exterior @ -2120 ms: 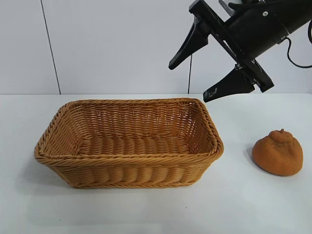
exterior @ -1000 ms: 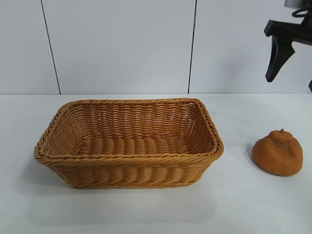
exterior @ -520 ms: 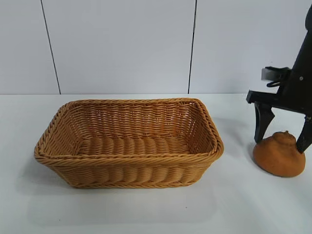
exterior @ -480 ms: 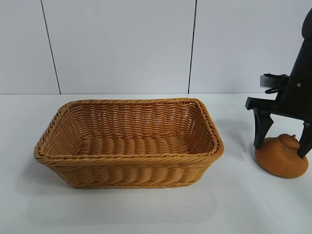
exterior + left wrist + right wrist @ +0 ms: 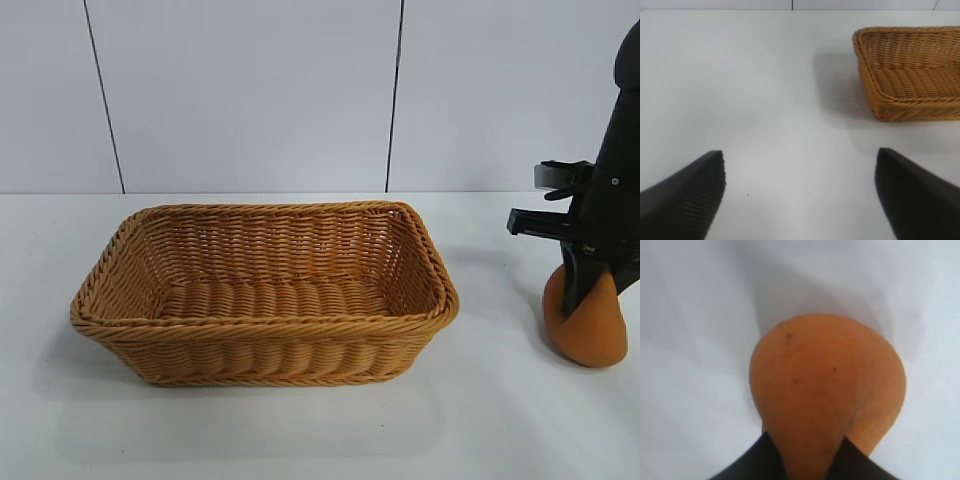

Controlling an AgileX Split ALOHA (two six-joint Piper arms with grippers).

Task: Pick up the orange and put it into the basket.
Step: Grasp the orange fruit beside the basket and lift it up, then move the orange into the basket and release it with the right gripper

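Two black fingertips (image 5: pixel 805 460) sit nearest you in the right wrist view, pinched in hard on the dull brownish-orange, matte-skinned fruit, the orange (image 5: pixel 827 385), so that its flesh is squeezed narrow between them and bulges wide beyond. You can see the white table (image 5: pixel 690 340) all around it. In the exterior view your right gripper (image 5: pixel 592 290) comes straight down at the right edge, its jaws clamped on the upper part of the orange (image 5: pixel 590 335), which now looks tall and pressed in at the sides; its rounded base appears to rest on the table (image 5: pixel 500 420), though you cannot tell whether it has just left the surface. The fruit stands to the right of the large rectangular wicker basket of tan-brown woven cane (image 5: pixel 265 330), apart from it, with bare tabletop between the two. The basket's braided rim (image 5: pixel 270 322) and sloping sides hold nothing.

Your left gripper (image 5: pixel 800 195) shows only in its own wrist view: two dark ribbed fingers (image 5: pixel 685 200) stand spread wide with nothing between them, over bare table (image 5: pixel 765 100). Farther off in that view you see one corner of the basket (image 5: pixel 910 75), well apart from the fingers. Behind the table in the exterior view stands a pale panelled wall (image 5: pixel 250 90) with two thin dark vertical seams
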